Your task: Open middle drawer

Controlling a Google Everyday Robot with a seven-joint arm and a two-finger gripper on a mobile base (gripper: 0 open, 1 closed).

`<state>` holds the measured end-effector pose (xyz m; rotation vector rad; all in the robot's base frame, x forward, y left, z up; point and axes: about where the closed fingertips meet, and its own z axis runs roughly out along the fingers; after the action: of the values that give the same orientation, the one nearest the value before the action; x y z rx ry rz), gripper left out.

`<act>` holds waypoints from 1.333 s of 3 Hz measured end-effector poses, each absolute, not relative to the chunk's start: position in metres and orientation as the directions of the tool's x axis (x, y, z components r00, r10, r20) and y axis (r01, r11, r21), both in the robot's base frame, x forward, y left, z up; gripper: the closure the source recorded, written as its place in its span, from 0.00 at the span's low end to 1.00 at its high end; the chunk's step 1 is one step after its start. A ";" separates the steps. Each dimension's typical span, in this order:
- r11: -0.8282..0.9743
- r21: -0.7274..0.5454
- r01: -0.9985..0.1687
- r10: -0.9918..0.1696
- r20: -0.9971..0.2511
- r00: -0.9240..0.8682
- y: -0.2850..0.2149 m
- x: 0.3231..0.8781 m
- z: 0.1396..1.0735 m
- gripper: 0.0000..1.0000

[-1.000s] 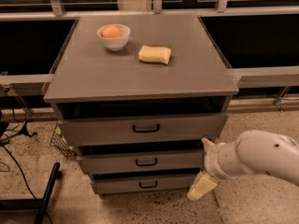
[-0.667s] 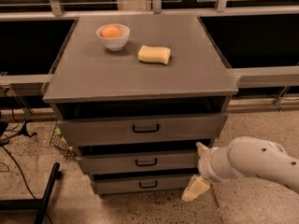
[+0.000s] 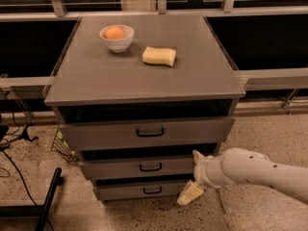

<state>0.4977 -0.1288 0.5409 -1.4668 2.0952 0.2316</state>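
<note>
The grey cabinet (image 3: 144,81) has three flat-fronted drawers, all slightly ajar. The middle drawer (image 3: 115,169) is the mid-sized front, with a small black bar handle (image 3: 150,167). The widest drawer (image 3: 106,134) is above it and the narrowest drawer (image 3: 120,191) below it. My gripper (image 3: 193,175) is on a white arm coming in from the right, at the right end of the middle drawer's front. Its cream fingers are spread, one (image 3: 197,156) at the drawer's upper edge and one (image 3: 190,194) down by the narrowest drawer. It holds nothing.
On the cabinet top stand a white bowl (image 3: 117,41) holding an orange (image 3: 114,32) and a yellow sponge (image 3: 159,56). A black pole (image 3: 48,198) and cables lie on the floor at the left, by a wire basket (image 3: 62,146). Metal rails run behind the cabinet.
My arm has moved left and down, bringing the gripper from beside the cabinet's lower right corner to the right end of the middle drawer. The drawers have not moved.
</note>
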 end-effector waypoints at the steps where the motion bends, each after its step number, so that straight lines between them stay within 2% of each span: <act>1: 0.374 -0.177 -0.911 -0.807 -0.547 -0.225 -0.118 0.513 0.515 0.00; 4: 0.321 -0.266 -0.909 -0.843 -0.518 -0.146 -0.111 0.544 0.472 0.00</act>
<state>0.5444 -0.1112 0.4723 -1.5396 2.0030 0.1458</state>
